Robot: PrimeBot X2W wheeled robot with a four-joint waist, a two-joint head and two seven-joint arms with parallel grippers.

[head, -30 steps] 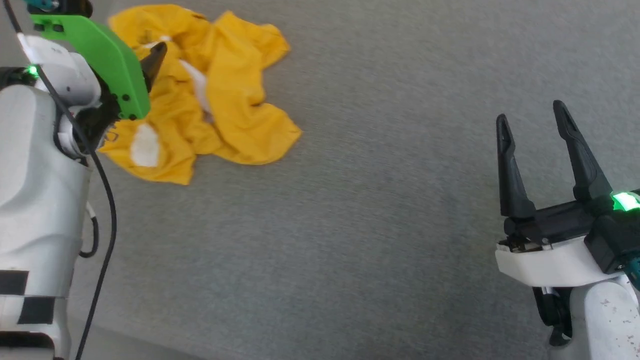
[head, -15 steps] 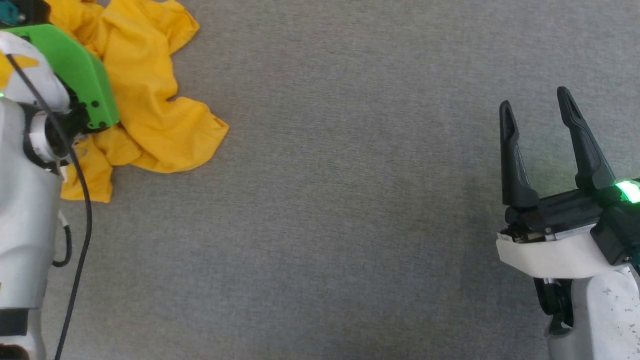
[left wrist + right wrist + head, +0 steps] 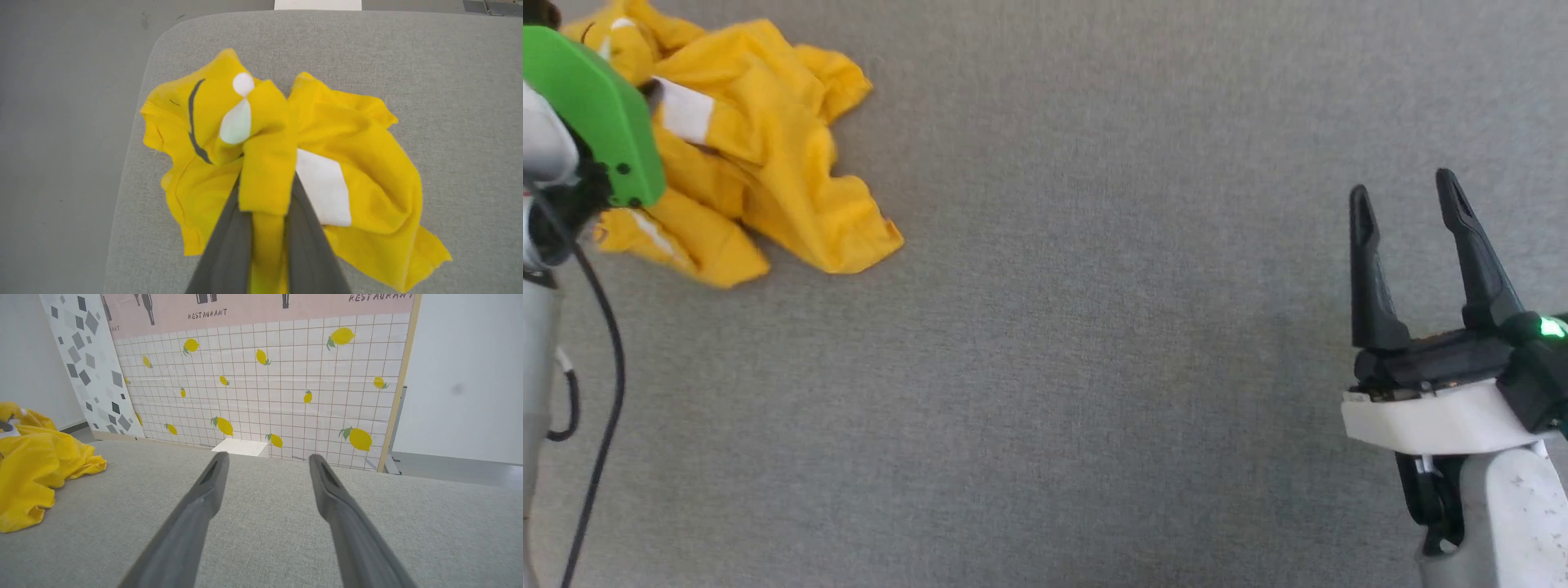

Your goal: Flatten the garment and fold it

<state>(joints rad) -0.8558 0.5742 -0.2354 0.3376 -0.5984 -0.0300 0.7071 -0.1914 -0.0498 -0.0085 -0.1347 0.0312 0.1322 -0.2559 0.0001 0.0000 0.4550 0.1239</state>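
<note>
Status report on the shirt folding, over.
Left gripper jaws shut on a fold of the crumpled bright yellow cotton T-shirt. Right gripper open over grey fabric tabletop. Nothing in the way.

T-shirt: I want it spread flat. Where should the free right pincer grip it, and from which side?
Probably the flat corner of the T-shirt nearest the open right pincer, coming low from the robot's right: it juts clear of the heap, far from the fold that the left pincer is shut on.

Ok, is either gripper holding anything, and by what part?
Left gripper pinches a bunched fold near the middle of the garment; right gripper is open, holding nothing.
</note>
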